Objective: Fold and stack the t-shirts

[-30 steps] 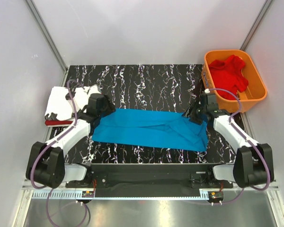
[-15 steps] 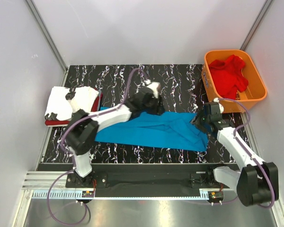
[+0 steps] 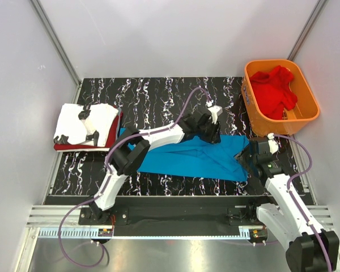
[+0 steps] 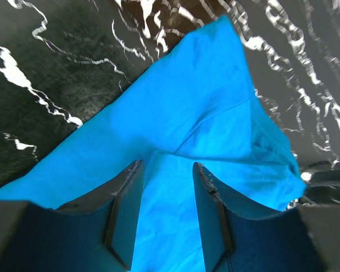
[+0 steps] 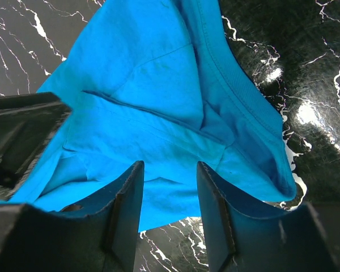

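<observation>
Since the blue t-shirt (image 3: pixel 181 161) runs left to right, our spread left hand (image 3: pixel 208 133) hovers over its far-right edge and our spread right hand (image 3: pixel 250 158) over its near-right corner.

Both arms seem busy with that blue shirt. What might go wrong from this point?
The left arm stretches far across the blue t-shirt, close to the right arm; they might bump. The shirt's right end is bunched in layers, so the open jaws may pinch too many and fold it crooked.
</observation>
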